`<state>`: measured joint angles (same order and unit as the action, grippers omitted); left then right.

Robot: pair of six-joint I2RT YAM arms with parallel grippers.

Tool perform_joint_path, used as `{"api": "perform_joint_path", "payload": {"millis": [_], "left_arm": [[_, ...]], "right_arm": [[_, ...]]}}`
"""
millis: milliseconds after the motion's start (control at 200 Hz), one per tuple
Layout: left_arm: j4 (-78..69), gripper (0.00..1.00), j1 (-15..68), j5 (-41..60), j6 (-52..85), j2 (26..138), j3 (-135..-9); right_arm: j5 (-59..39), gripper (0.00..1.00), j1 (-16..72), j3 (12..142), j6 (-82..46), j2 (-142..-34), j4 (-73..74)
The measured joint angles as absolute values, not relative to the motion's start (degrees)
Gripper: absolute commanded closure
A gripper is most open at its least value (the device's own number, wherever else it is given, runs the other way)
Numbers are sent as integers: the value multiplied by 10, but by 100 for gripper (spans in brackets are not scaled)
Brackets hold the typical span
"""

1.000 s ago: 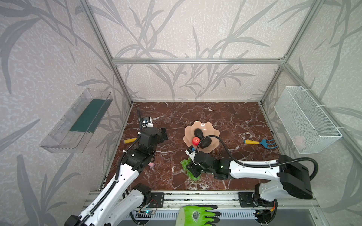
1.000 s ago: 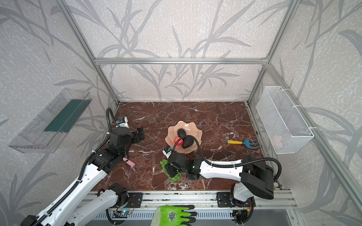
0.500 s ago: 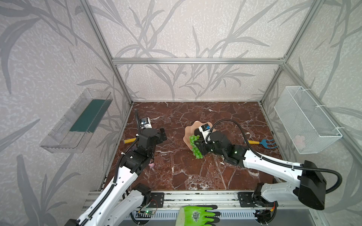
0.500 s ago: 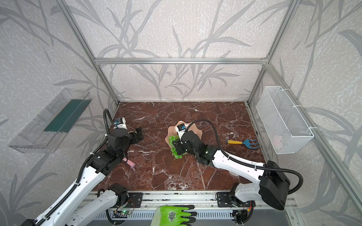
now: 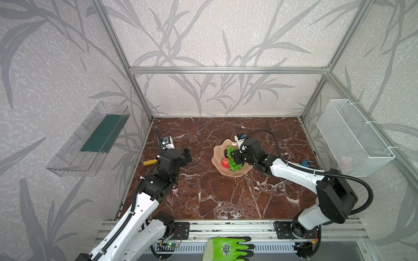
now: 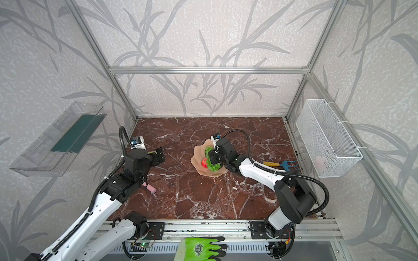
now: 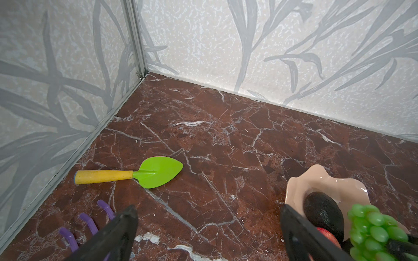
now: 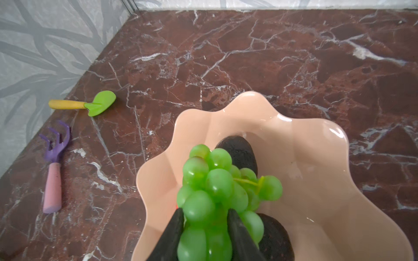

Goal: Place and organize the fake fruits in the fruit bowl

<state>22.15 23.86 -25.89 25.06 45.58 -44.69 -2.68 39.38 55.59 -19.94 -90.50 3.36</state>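
Note:
The peach-pink fruit bowl (image 5: pixel 217 156) (image 6: pixel 197 161) stands mid-table. My right gripper (image 8: pixel 205 211) (image 5: pixel 235 157) hangs over it, shut on the bunch of green grapes (image 8: pixel 217 180) (image 6: pixel 212 166), which droops into the bowl. Inside lie two dark avocados (image 8: pixel 239 151) (image 8: pixel 276 235) and a red apple (image 5: pixel 225 162) (image 6: pixel 204 163). My left gripper (image 7: pixel 208 208) (image 5: pixel 186 156) is open and empty above the bare floor, left of the bowl (image 7: pixel 298 187). Its wrist view catches an avocado (image 7: pixel 323 212) and the grapes (image 7: pixel 373 230).
A green toy spade (image 7: pixel 158 171) (image 8: pixel 99 104) and a purple rake with a pink handle (image 8: pixel 54 153) lie by the left wall. A blue rake (image 6: pixel 282 163) lies right of the bowl. A wire basket (image 5: pixel 352 137) and a clear tray (image 5: pixel 88 140) hang on the side walls.
My right gripper lifted the grapes from the table's front and carried them back over the bowl. The left arm barely moved.

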Motion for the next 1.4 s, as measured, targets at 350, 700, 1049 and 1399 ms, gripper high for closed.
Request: {"api": "perform_joint_path", "payload": {"millis": [350,700,1049,1399], "left_arm": [[142,2,232,-326,231,434,-384],[-151,0,214,-424,107,498,-185],[-420,0,81,-376,38,702,-144],[-528,1,10,-227,45,893,-183]], "right_arm": [[-55,11,359,585,-186,-920,51],[-21,1,319,459,-114,-746,89],[118,1,164,230,-57,-605,196],[153,1,86,184,-2,-820,451]]}}
